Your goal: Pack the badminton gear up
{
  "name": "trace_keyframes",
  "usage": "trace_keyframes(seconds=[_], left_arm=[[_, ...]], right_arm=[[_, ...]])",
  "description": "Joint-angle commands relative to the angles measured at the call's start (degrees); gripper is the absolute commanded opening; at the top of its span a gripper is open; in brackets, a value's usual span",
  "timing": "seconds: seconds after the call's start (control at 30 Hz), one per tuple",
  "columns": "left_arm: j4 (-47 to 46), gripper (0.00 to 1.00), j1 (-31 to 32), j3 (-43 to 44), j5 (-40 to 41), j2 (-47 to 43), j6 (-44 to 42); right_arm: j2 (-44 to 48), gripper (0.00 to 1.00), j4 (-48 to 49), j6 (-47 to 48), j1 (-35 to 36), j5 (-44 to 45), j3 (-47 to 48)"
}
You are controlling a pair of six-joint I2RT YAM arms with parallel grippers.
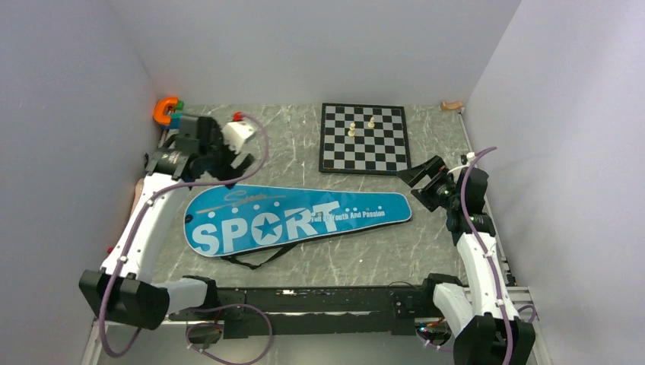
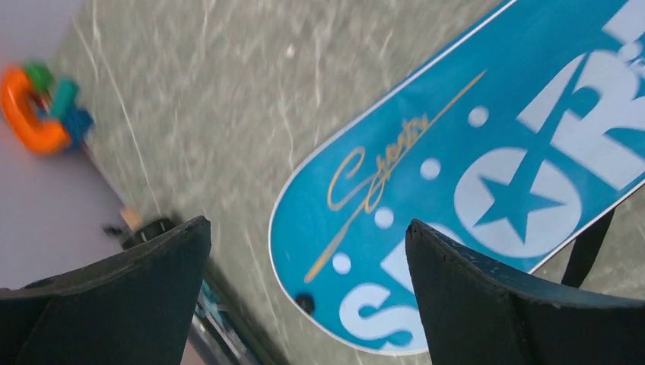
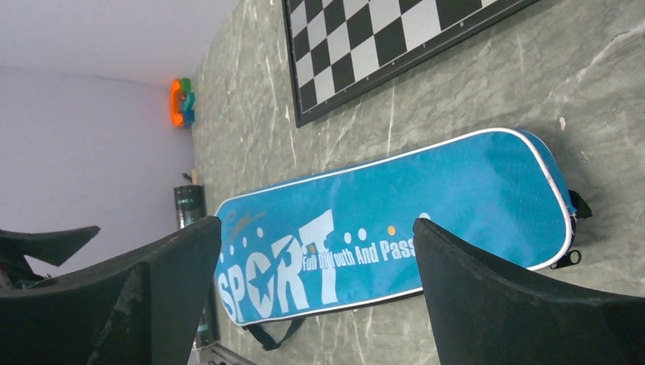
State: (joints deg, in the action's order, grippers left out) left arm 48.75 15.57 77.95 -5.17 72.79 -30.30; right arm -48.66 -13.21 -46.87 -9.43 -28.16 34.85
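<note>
Jaws wide open, L gripper (image 2: 308,228) & R gripper (image 3: 317,225), prob. off bag (image 1: 297,220).

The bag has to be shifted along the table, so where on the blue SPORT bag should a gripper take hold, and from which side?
Probably its narrow end, approached from the right by the right gripper, which stands open and nearest. The blue SPORT bag lies flat and its left end is broad, while the tapered end looks slim enough to pinch low, top and bottom, at the edge.
</note>
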Motion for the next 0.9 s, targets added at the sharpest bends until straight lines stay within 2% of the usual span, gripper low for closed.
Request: trace_keyframes(seconds=[0.0, 0.1, 0.27, 0.37, 0.57, 0.87], left_arm=[[0.21, 0.99, -13.93, -5.82, -4.6, -4.33, 2.11], [-0.86, 1.0, -25.91, -8.69, -2.9, -3.32, 0.53], [-4.65, 0.99, -41.1, -13.68, -4.12, -0.11, -3.53], [-6.25, 0.99, -47.96, -15.18, -4.37, 2.53, -5.21], [-9.96, 0.99, -56.13, -19.92, -4.7, 5.95, -8.19], [-12.13, 0.99, -60.36, -22.23, -7.69, 15.25, -12.11]], right_arm=[[-0.25, 1.0, 0.79, 1.26, 2.35, 3.45, 2.96], [-0.38, 1.0, -0.4, 2.01, 4.06, 5.28, 3.99], [-0.66, 1.0, -0.66, 2.26, 5.17, 5.58, 4.17], [-0.36, 1.0, -1.16, 2.72, 5.3, 5.67, 4.02], [-0.48, 1.0, -1.67, 3.19, 5.28, 5.6, 3.81], [-0.06, 1.0, -1.73, 3.26, 5.37, 5.66, 3.93]])
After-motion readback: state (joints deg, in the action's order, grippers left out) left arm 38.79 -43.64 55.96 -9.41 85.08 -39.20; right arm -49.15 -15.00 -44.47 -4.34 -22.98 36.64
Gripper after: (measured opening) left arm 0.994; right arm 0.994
